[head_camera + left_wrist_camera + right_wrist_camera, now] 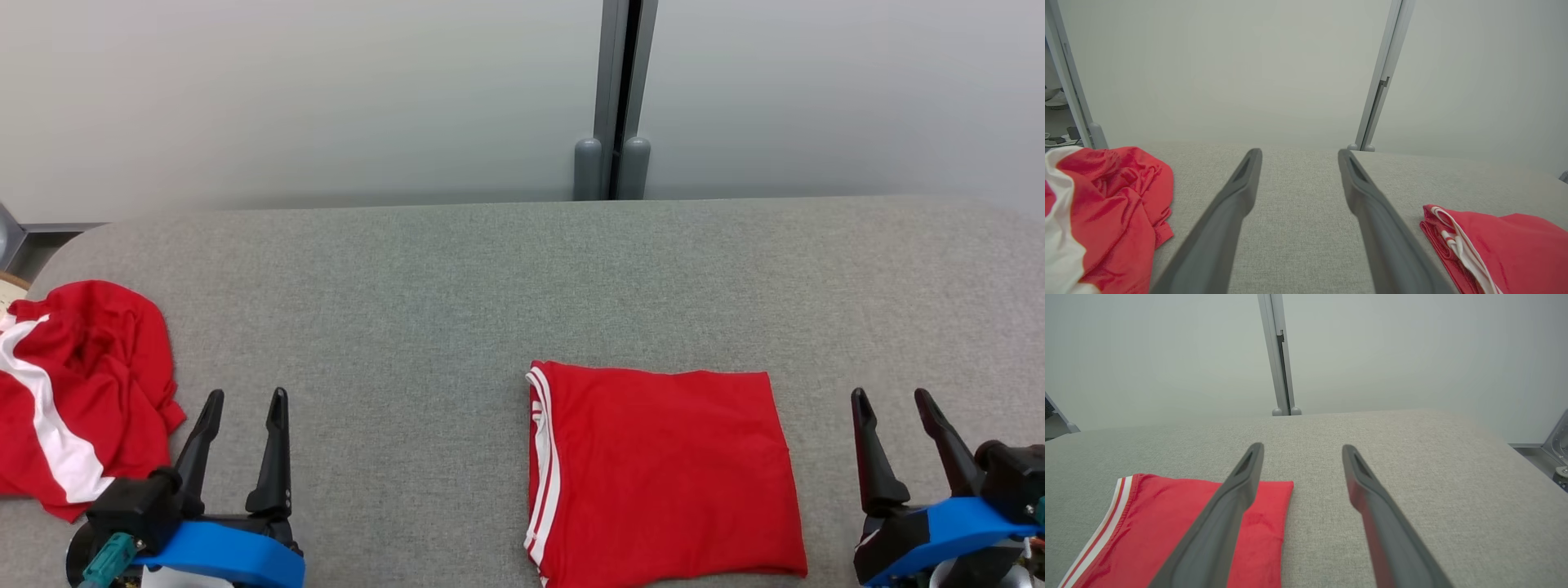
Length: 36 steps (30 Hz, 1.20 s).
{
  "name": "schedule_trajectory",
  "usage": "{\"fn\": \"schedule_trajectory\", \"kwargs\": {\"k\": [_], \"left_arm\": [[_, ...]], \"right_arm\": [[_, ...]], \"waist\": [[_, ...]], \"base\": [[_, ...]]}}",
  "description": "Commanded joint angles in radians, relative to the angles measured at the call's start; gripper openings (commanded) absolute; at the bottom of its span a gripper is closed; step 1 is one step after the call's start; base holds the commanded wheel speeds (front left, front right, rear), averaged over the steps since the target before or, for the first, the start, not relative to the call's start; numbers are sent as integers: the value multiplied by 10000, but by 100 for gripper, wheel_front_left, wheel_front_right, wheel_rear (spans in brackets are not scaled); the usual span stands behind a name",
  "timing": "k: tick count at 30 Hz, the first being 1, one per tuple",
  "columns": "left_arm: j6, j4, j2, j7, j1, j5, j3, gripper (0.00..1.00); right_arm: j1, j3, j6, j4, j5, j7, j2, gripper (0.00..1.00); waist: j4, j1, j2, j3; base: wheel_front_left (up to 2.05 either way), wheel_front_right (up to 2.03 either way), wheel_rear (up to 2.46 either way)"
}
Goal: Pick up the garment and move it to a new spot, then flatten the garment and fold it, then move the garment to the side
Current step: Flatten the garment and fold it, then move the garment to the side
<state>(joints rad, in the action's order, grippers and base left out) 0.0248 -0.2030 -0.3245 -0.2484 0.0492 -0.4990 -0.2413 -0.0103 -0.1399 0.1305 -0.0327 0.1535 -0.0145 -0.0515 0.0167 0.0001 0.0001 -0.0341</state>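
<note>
A red garment (661, 474) with white stripes along its left edge lies folded into a flat rectangle on the grey table (490, 278), right of centre near the front edge; it also shows in the left wrist view (1502, 245) and right wrist view (1180, 526). A second red garment (77, 392) with a white band lies crumpled at the far left (1106, 212). My left gripper (245, 400) stands open between the two garments, holding nothing. My right gripper (894, 396) stands open just right of the folded garment, also holding nothing.
Behind the table rises a pale wall with a grey vertical post (619, 98) at its middle. The table's rounded back corners lie at far left and far right. Bare grey cloth spreads between and behind the garments.
</note>
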Motion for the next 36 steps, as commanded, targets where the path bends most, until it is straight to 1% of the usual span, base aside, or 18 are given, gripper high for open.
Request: {"fn": "schedule_trajectory", "kwargs": {"k": [1, 5, 11, 17, 24, 26, 31, 36], "left_arm": [[-59, 34, 34, -57, -135, 49, 37, 100], [-73, 33, 106, -105, -376, 108, 42, 100], [-147, -37, 134, -134, -588, 147, 93, 100], [-177, -96, 195, -151, -615, 69, 195, 100], [-171, -136, 108, -162, -544, 48, 244, 100], [-197, -113, 118, -164, -525, 12, 281, 100], [-201, -58, 125, -167, -507, 2, 310, 100], [-213, 12, 140, -163, -402, -12, 320, 100]], "right_arm": [[-173, -8, 5, -57, -19, 171, 11, 100], [-317, 31, 5, -247, -64, 358, 9, 100], [-235, 173, 4, -226, 225, 596, 11, 100], [-90, 230, 5, -401, 263, 603, 10, 100], [98, 281, 4, -586, 272, 629, 11, 100], [126, 291, 5, -660, 457, 559, 11, 100], [174, 328, 4, -722, 333, 459, 11, 100], [615, 453, 5, -627, 408, 109, 11, 100]], "waist": [[-42, -1, -1, 89], [-98, -1, -1, 249], [-180, -1, -1, 314], [-206, -1, -1, 282], [-180, -1, -1, 190], [-166, -1, -1, 164], [-123, -1, -1, 111], [-41, -1, -1, -9]], "base": [[0, 0, 0], [0, 0, 0], [0, 0, 0], [0, 0, 0], [0, 0, 0], [0, 0, 0], [0, 0, 0], [0, 0, 0]]}}
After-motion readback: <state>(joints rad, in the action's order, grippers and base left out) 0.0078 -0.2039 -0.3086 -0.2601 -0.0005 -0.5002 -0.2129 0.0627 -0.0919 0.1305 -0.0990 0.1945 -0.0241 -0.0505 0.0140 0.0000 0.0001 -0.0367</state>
